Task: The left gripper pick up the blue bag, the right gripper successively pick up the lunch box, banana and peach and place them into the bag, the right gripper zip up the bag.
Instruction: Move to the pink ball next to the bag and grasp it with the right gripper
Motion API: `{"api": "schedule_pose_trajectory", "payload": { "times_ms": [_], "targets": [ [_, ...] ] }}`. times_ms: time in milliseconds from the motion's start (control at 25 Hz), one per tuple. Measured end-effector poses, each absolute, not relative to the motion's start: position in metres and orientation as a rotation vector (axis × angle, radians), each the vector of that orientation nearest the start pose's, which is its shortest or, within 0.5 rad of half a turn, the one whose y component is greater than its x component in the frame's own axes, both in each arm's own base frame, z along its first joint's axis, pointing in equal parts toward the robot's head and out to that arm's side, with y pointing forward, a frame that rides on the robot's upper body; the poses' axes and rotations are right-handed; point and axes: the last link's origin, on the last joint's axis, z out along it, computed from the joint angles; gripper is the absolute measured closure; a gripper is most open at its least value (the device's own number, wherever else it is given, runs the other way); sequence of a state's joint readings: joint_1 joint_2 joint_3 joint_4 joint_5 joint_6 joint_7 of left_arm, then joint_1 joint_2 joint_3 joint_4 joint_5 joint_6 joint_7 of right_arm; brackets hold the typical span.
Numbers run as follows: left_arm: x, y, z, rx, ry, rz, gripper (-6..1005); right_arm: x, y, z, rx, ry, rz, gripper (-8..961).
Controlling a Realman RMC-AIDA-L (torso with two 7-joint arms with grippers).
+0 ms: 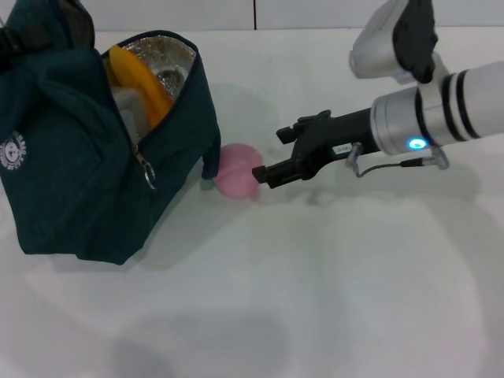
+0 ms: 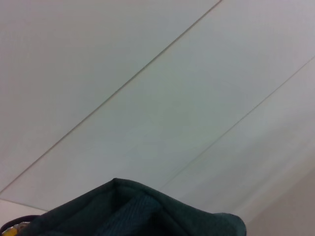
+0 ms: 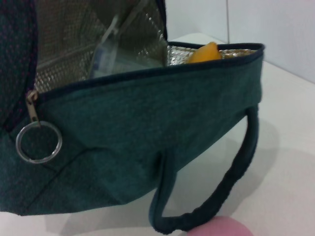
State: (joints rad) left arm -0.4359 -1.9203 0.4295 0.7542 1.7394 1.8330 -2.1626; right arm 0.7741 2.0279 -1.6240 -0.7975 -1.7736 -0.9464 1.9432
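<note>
— Right gripper (image 1: 262, 174)?
— Fingertips touching the peach (image 1: 235, 179), just beside the bag (image 1: 87, 173); it is open, not clenched on it.
— Bag contents?
— Banana (image 1: 142, 83) and lunch box (image 1: 131, 106) inside, mouth open.
— Left gripper?
— Out of sight, at the bag's top corner.

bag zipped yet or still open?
Open. The blue bag gapes at the top: foil lining, the banana and the lunch box show inside, and the zipper ring hangs at the low end.
</note>
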Motion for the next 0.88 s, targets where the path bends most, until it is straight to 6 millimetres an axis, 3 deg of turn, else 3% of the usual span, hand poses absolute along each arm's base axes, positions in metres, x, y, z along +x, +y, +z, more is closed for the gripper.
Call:
{"api": "schedule_pose_trajectory", "payload": {
  "times_ms": [280, 880],
  "targets": [
    [-0.279, 0.314, 0.136, -2.269, -1.4, -1.306, 937, 0.136, 0.39, -0.099, -2.85, 0.47, 0.216, 84],
    [-0.277, 0.316, 0.136, -2.281, -1.382, -1.303, 936, 0.143, 0.391, -0.11, -2.821, 0.459, 0.213, 94]
  ]
}}
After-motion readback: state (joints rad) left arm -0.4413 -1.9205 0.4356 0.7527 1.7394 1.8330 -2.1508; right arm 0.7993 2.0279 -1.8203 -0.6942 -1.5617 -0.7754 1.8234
